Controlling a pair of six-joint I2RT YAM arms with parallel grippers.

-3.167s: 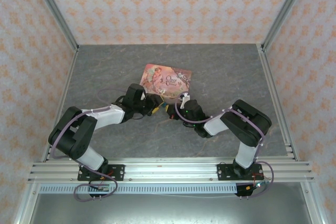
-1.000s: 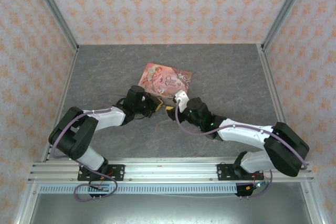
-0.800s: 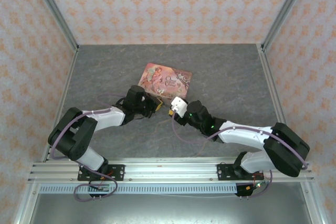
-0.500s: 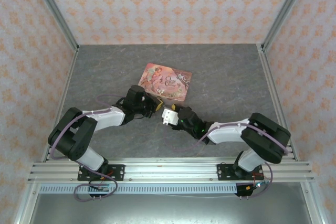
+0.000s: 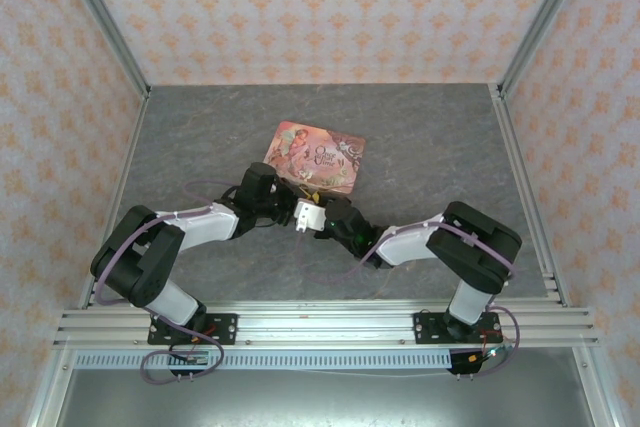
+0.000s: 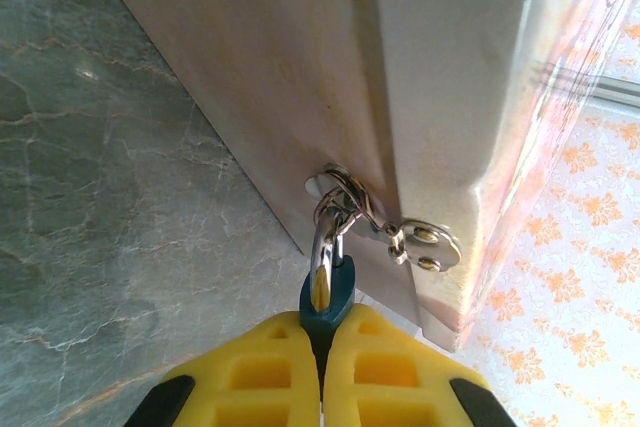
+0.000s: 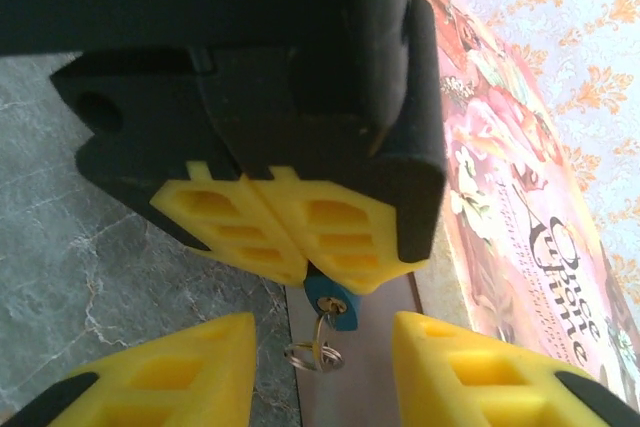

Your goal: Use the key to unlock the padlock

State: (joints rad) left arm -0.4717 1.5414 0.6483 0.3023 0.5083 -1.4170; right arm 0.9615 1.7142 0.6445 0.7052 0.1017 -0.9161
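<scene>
Pins the teal padlock [image 6: 327, 299] tight in the left gripper [image 6: 322, 352], shackle [image 6: 322, 242] hooked through the hasp [image 6: 350, 202] of the pink tin [image 6: 300, 67], mid-bench [image 6: 100, 197]. Holds the right gripper [image 7: 320, 342] partly open, just facing the padlock.

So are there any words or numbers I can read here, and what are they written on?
"Once": in curly letters on the lid of the pink tin, seen from the right wrist.
The line under it looks like "Upon", but it is too blurred to be sure.
From the top view the lid's writing is too small to read.
The padlock has no writing that I can see.
</scene>
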